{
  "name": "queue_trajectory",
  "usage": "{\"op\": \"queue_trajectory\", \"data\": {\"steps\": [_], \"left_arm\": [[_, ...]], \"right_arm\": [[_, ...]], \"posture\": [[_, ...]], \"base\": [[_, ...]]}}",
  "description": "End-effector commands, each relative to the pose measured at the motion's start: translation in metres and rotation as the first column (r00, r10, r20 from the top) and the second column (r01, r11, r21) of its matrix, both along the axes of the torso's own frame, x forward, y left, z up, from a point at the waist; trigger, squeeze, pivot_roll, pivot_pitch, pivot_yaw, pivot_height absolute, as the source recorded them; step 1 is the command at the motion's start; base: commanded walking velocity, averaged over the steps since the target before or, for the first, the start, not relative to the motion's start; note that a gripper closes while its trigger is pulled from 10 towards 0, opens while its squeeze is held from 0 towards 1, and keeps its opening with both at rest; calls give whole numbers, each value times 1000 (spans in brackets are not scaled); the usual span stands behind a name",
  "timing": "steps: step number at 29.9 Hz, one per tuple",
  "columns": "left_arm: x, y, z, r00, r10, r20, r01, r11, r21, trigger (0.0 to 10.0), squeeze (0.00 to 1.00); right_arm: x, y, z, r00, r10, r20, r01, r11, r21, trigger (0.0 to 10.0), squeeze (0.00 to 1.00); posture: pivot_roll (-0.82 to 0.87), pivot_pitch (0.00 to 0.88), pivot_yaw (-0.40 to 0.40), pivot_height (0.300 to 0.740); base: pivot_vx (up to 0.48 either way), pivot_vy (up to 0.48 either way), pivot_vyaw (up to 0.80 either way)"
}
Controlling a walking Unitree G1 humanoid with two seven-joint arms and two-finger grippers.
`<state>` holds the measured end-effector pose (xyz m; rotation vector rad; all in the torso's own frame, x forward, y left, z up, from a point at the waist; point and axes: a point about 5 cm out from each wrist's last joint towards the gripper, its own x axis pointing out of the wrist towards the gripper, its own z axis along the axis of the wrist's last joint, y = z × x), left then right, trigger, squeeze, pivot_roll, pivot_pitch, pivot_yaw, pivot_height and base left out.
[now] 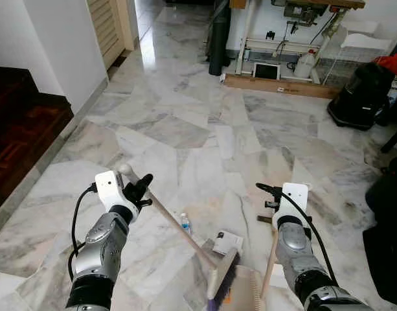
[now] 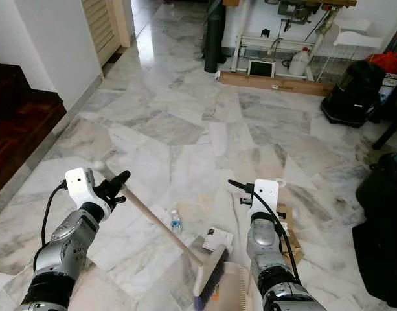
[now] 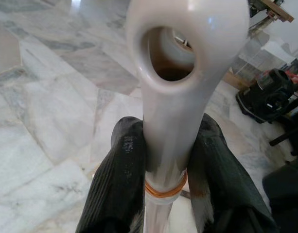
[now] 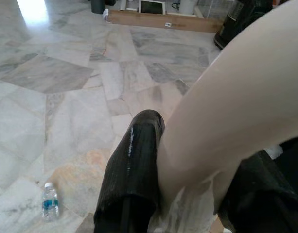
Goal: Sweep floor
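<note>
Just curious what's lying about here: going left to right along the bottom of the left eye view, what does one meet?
Left hand gripping the broom handle → small water bottle → paper packet → broom head → dustpan → right hand's arm holding the dustpan's stick.

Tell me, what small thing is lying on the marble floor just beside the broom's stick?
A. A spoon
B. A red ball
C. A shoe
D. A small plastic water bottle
D: a small clear water bottle with a blue label lies on the floor next to the broom held by the left gripper.
</note>
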<state>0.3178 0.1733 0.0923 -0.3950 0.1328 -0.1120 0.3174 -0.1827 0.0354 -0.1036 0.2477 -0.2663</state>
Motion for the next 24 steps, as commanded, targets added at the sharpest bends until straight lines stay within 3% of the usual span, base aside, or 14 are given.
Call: {"op": "queue_trajectory", "data": {"steps": [1,3,7,13,18,24], "left_arm": [[2,5,13,998,22,56,-22,1000,1,10000,0],[0,12,25,990,65,123,-73,996,60,10000,0],[-4,15,39,979,51,199,-80,987,140,10000,0],[-10,14,40,984,-14,179,-12,990,143,10000,0],[-21,20,37,984,-109,138,73,966,247,10000,0],[-29,35,33,987,-125,102,82,933,350,10000,0]], "right_arm": [[-1,3,-3,1000,9,-16,-9,1000,3,10000,0],[-1,3,-3,1000,11,-16,-11,1000,3,10000,0],[-1,3,-3,1000,14,-17,-13,1000,4,10000,0],[-1,4,-3,1000,17,-18,-17,1000,5,10000,0],[-1,4,-3,1000,15,-16,-15,1000,5,10000,0],[-1,4,-3,1000,15,-16,-15,1000,7,10000,0]], "posture": [[41,91,-37,740],[41,91,-37,740],[41,91,-37,740],[44,93,-37,740],[48,86,-36,740],[53,78,-33,740]], "base": [[0,0,0],[0,0,0],[0,0,0],[0,0,0],[0,0,0],[0,0,0]]}}
